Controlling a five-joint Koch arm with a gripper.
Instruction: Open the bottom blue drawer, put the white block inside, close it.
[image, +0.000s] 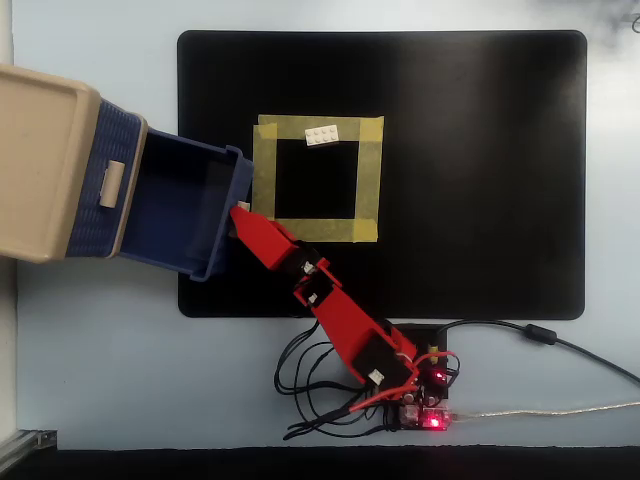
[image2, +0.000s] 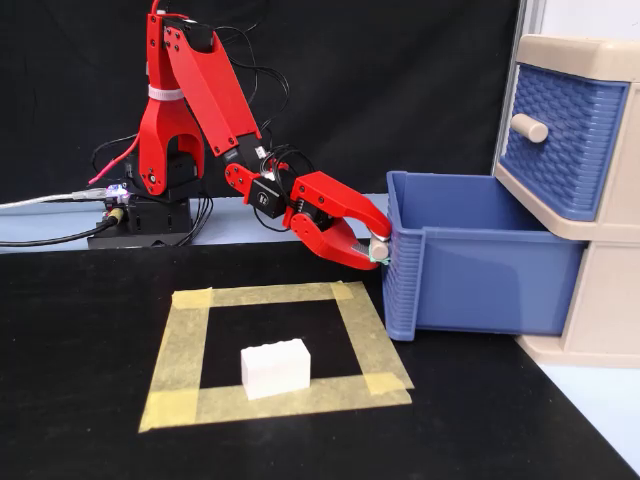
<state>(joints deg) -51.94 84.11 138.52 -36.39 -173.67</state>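
The bottom blue drawer (image: 180, 205) (image2: 480, 280) stands pulled far out of the beige cabinet (image: 40, 160) (image2: 600, 290), and its tray is empty. My red gripper (image: 241, 211) (image2: 377, 249) is at the drawer's front wall, with its jaws closed around the small beige handle there. The white block (image: 322, 135) (image2: 275, 367) lies apart from the gripper on one strip of a yellow tape square (image: 265, 180) (image2: 185, 340).
The top blue drawer (image: 100, 185) (image2: 560, 130) is shut, above the open one. A black mat (image: 470, 180) (image2: 80, 350) covers the table under the tape square. The arm's base with cables (image: 420, 390) (image2: 150, 210) sits at the mat's edge.
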